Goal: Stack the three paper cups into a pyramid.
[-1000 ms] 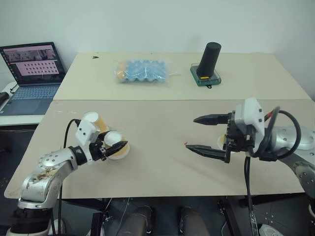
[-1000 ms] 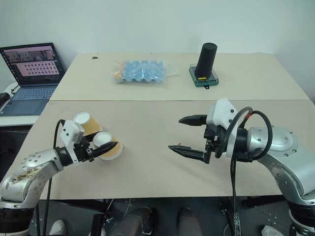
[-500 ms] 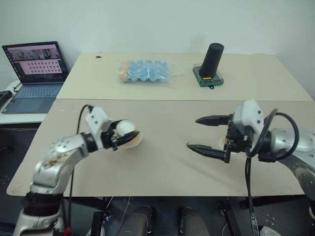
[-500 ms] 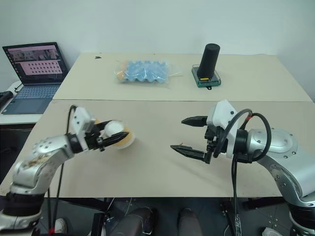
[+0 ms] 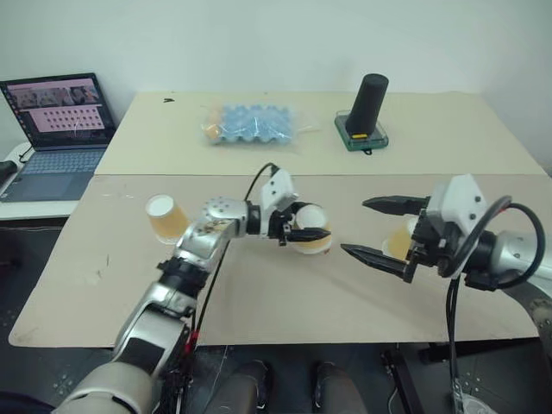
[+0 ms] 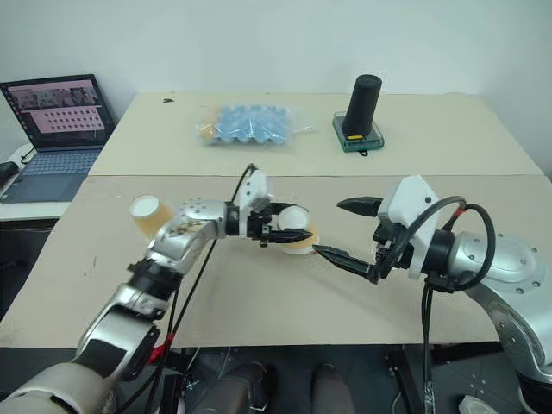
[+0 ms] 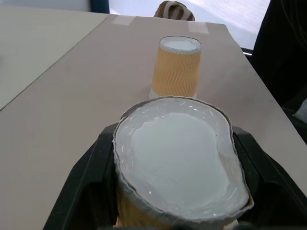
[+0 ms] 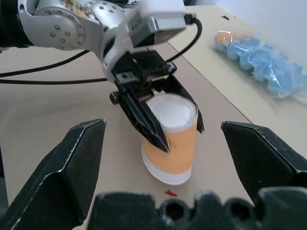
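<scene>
**Cup carried toward its partner at mid-table**

Between the two arms, over the middle of the beige tabletop (image 5: pixel 259 293), the left gripper (image 5: pixel 304 234) is clamped on one small tapered orange-tan paper cup with a white base (image 5: pixel 312 239). Its two black fingers press the cup's ribbed sides near the base, which faces up, so the cup travels upside down, rim toward the table, as a pyramid's bottom row needs. From the right wrist view the cup tilts a little and sits low; whether its rim touches the surface I cannot tell.

Just past the held cup, along the way the left gripper points, a second identical paper cup (image 7: pixel 175 67) stands upside down on the table, close by the right gripper (image 5: pixel 379 231). That gripper hangs with its fingers spread wide and nothing between them, seemingly waiting while the carried cup comes in.

Well behind the left gripper, beside that arm's elbow, the third orange-tan cup (image 5: pixel 164 216) stands upside down alone, probably kept for the top.

As I judge it, the bottom pair is being brought together; the carried cup should land upside down beside its partner, close enough for the last cup to bridge both bases.
</scene>
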Robot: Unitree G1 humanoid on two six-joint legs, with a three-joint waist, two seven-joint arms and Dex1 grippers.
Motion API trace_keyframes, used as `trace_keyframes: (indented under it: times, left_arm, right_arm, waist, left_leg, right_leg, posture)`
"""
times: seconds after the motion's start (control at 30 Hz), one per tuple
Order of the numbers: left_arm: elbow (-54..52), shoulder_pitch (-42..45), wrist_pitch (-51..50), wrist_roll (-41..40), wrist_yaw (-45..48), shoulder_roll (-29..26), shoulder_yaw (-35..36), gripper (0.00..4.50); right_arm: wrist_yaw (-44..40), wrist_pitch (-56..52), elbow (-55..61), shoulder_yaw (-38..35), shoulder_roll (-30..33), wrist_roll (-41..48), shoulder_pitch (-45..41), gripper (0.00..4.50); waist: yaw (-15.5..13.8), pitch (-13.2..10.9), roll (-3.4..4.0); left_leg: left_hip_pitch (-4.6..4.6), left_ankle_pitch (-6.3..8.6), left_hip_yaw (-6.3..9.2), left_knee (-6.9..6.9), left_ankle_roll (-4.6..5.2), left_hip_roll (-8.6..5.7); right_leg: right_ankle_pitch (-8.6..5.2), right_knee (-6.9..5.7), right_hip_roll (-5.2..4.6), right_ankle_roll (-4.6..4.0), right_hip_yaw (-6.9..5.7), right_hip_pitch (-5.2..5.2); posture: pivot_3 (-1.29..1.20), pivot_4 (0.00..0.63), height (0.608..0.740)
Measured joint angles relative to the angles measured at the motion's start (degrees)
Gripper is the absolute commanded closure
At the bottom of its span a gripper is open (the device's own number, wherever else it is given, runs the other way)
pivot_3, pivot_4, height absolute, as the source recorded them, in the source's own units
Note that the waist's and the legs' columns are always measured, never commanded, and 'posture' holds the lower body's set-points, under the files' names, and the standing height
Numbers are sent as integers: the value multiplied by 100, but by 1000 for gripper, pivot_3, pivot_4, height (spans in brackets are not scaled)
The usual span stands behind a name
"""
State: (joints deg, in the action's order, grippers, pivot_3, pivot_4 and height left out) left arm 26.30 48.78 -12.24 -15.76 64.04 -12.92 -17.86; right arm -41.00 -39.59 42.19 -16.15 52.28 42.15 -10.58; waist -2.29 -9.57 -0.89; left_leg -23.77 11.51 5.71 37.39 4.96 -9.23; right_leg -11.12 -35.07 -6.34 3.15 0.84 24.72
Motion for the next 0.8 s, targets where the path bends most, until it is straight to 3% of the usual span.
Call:
trace_keyframes:
  times: [0.2,0.4,0.47,0.53,0.57,0.8]
  left_arm:
    - [875,135,457,258,236,397,-8,2107]
    - [1138,229,753,479,368,433,19,2107]
    - [1185,230,855,512,405,436,24,1136]
    - [1228,231,885,584,407,430,47,594]
    - [1280,231,887,653,405,429,47,107]
    - [1290,228,907,695,407,430,152,39]
  right_arm:
    - [167,-31,73,-388,10,29,286,0]
    - [193,-39,101,-582,46,34,459,0]
    - [194,-39,101,-633,46,79,462,0]
    - [206,-39,101,-715,47,137,447,0]
    - [214,-39,101,-721,48,154,441,0]
    - [217,-38,84,-715,92,192,395,0]
  waist:
    - [15,0,0]
    - [14,0,0]
    - [13,0,0]
    - [12,0,0]
    - [12,0,0]
    - [8,0,0]
  left_leg:
    - [-6,7,0,33,11,0]
    - [-5,10,0,44,15,0]
    - [-5,11,0,45,17,0]
    - [-5,11,0,45,16,0]
    - [-5,10,0,45,16,0]
    - [-5,11,0,46,17,0]
  right_leg:
    - [4,-7,2,7,-1,-5]
    - [9,-4,2,15,-3,-16]
    - [9,-3,2,16,-3,-16]
    - [9,-3,3,16,-3,-16]
    - [10,-4,3,16,-3,-16]
    - [10,-3,4,17,-3,-15]
  posture:
    - [0,150,740]
    - [0,150,740]
    - [0,150,740]
    - [0,150,740]
    - [0,150,740]
    - [0,150,740]
